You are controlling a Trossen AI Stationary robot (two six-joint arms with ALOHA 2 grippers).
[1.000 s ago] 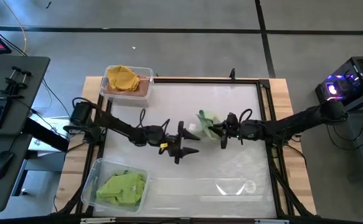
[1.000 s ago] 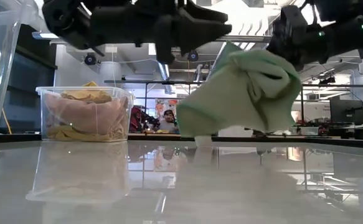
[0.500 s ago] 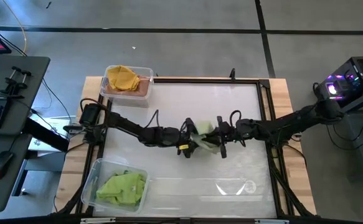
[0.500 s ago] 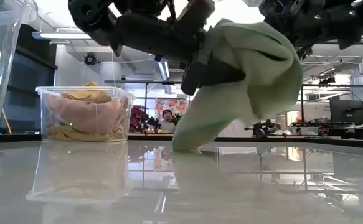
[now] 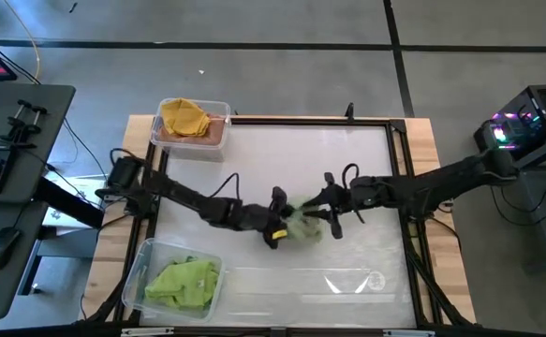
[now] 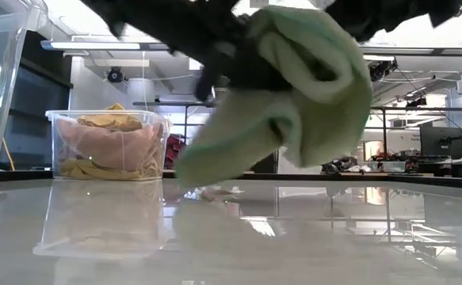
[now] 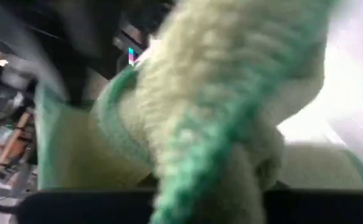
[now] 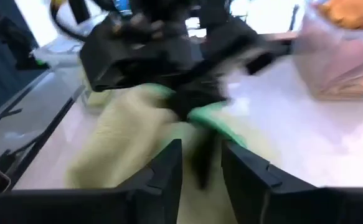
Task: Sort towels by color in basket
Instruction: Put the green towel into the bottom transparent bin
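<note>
High view, yellow-towel bin (image 5: 194, 124), green-towel bin (image 5: 179, 282)

centre: towel (image 5: 302, 225) above counter (image 5: 347, 159) between left gripper (image 5: 280, 223) and right gripper (image 5: 321, 212) | far-left corner: bin (image 5: 218, 110) of towels | near-left corner: second bin (image 5: 146, 255)

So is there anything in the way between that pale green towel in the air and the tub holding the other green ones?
Nothing visible. The pale green towel hangs mid-table at the left hand; the table between it and the bin with green towels looks bare.
</note>
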